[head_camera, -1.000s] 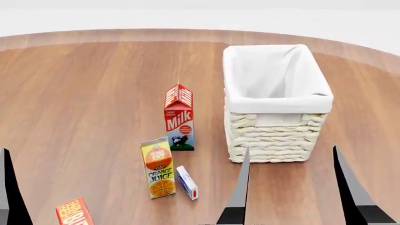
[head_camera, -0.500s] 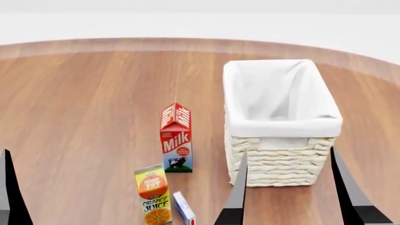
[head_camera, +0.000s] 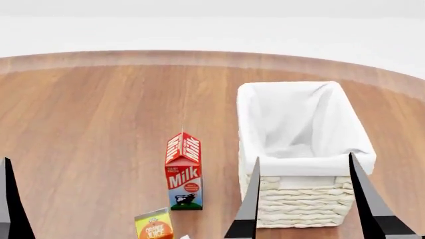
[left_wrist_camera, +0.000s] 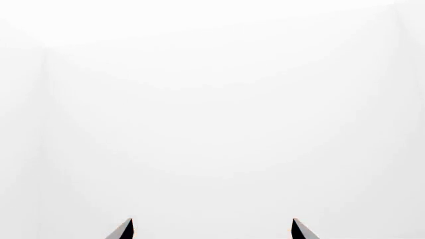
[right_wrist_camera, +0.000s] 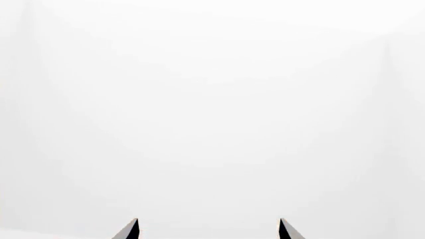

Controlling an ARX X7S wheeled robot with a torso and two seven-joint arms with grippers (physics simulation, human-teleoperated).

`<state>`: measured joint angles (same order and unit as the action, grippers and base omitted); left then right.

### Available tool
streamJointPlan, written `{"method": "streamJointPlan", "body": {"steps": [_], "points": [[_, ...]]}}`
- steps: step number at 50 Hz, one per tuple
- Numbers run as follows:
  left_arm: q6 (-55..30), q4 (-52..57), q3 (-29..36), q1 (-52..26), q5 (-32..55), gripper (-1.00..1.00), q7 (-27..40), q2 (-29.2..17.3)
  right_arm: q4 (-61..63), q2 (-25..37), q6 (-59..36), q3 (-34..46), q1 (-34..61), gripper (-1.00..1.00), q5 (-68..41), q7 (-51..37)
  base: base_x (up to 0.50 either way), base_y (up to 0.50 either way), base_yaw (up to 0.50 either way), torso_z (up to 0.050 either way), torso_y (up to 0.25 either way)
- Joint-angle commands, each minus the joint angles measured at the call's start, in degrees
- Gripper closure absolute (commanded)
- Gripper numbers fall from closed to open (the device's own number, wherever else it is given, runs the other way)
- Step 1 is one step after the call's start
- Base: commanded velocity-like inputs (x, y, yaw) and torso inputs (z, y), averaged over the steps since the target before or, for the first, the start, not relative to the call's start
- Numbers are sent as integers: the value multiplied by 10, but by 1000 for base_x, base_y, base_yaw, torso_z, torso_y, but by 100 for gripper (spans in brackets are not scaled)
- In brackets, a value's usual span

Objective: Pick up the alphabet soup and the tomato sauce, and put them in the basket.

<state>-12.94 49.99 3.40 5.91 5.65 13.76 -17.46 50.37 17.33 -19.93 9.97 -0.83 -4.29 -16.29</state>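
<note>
Neither the alphabet soup nor the tomato sauce is in view. The basket (head_camera: 302,209), cream wicker with a white cloth liner, stands on the wooden table at the right of the head view, and nothing shows inside it. My right gripper (head_camera: 304,157) is open and empty in front of the basket's near wall, its dark fingers spread about as wide as the basket. My left gripper (left_wrist_camera: 212,220) is open too. The left wrist view shows only white between its tips. The right gripper (right_wrist_camera: 208,220) likewise faces blank white. One left finger (head_camera: 9,204) shows at the head view's left edge.
A red and white milk carton (head_camera: 183,172) stands just left of the basket. The top of an orange juice carton (head_camera: 154,226) pokes up at the bottom edge. The round wooden table (head_camera: 99,124) stretches to a curved far edge against a white backdrop.
The head view has moved forward: the basket and cartons have slid down the picture, and the small boxes near the front have dropped out of sight. Both grippers keep their place, still open.
</note>
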Motion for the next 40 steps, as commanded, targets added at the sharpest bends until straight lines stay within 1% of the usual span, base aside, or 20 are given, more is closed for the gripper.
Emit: {"method": "streamJointPlan", "body": {"steps": [1,3,5,36,40], "points": [[1,3,3,1,1,-100,4,-5,2,3,0,3,0,-100,-2,-4,234,0,0,0,0],[3,1,3,1,1,-100,4,-5,-8,3,15,5,-6,-100,0,-5,234,0,0,0,0],[5,-1,2,2,2,-100,5,-5,-4,3,6,4,-2,-100,-3,-5,234,0,0,0,0],[29,-15,9,12,3,-100,16,-12,-20,9,28,12,-13,-100,-9,-16,234,0,0,0,0],[28,-14,9,12,4,-100,17,-13,-16,12,28,13,-14,-100,-7,-17,63,0,0,0,0]]}}
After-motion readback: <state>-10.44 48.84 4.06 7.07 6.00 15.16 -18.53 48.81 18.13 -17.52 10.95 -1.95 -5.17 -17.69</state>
